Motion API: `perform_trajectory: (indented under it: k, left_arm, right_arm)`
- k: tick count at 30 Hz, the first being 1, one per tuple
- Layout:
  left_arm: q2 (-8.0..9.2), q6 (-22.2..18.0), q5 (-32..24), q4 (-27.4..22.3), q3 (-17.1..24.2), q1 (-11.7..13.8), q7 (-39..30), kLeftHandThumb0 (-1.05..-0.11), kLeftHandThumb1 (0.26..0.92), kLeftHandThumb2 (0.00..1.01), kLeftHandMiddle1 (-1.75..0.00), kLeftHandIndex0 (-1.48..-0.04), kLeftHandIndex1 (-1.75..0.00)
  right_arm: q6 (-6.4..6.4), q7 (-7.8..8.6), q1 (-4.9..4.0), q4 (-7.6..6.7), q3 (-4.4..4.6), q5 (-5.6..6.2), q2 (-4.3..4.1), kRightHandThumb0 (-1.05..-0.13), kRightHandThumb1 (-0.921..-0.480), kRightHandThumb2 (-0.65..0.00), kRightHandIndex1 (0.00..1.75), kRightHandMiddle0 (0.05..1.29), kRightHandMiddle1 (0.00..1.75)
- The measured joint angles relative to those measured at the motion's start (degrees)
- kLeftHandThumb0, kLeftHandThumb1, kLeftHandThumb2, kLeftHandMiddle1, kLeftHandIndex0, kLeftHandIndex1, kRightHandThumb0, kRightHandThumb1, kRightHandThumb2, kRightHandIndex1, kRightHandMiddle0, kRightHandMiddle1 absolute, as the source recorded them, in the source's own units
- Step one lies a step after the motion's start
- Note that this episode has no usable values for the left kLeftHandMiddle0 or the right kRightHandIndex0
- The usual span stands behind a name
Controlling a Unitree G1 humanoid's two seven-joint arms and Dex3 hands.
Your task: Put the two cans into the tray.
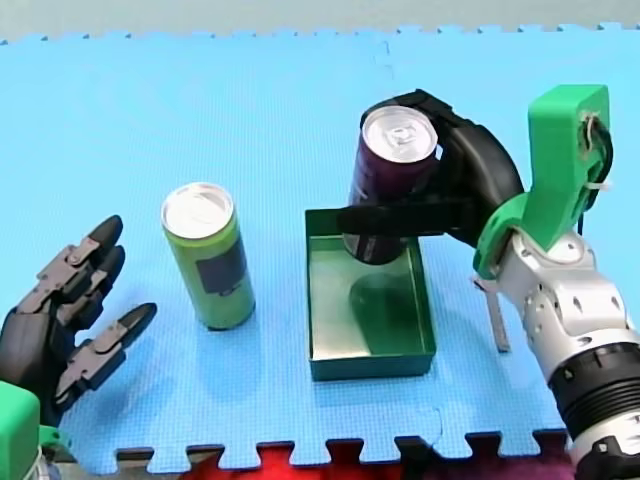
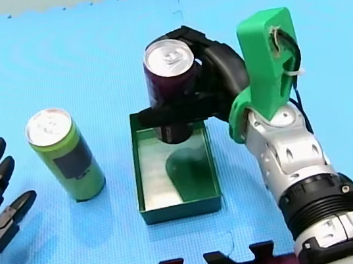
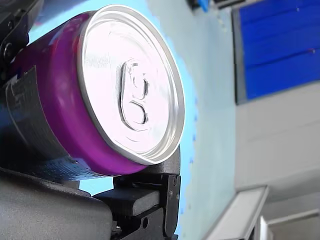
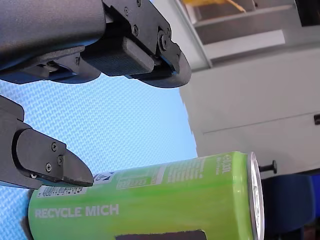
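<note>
A purple can hangs upright over the far end of the green tray, with my right hand shut on it, thumb across its front and fingers around its back. Its base hangs higher than the tray's far rim. The first wrist view shows the purple can's silver top close up in that hand. A green can stands upright on the mat left of the tray. My left hand is at the front left, a short way from the green can and holding nothing. The second wrist view shows the green can beyond black fingers.
A blue foam mat covers the surface, its jigsaw front edge meeting red pieces below. A thin grey strip lies just right of the tray. The tray's floor holds nothing.
</note>
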Motion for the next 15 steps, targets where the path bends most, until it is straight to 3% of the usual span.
perform_trajectory:
  k: [5, 15]
  left_arm:
    - [0.0, -0.57, -0.52, 0.51, 0.37, -0.05, -0.36, -1.048, 0.921, 0.03, 0.0, -0.5, 0.0]
    - [0.17, -1.56, -0.78, 1.47, 0.74, -0.18, -1.38, -1.048, 0.921, 0.04, 0.0, -0.49, 0.0]
  right_arm:
    - [-1.47, -0.81, -0.04, 2.02, 0.16, -1.05, -0.27, -0.163, -0.806, -0.009, 1.75, 0.49, 1.75]
    - [-3.84, -1.19, -0.48, 4.95, 0.1, -1.75, -0.29, -0.167, -0.81, -0.011, 1.75, 0.48, 1.75]
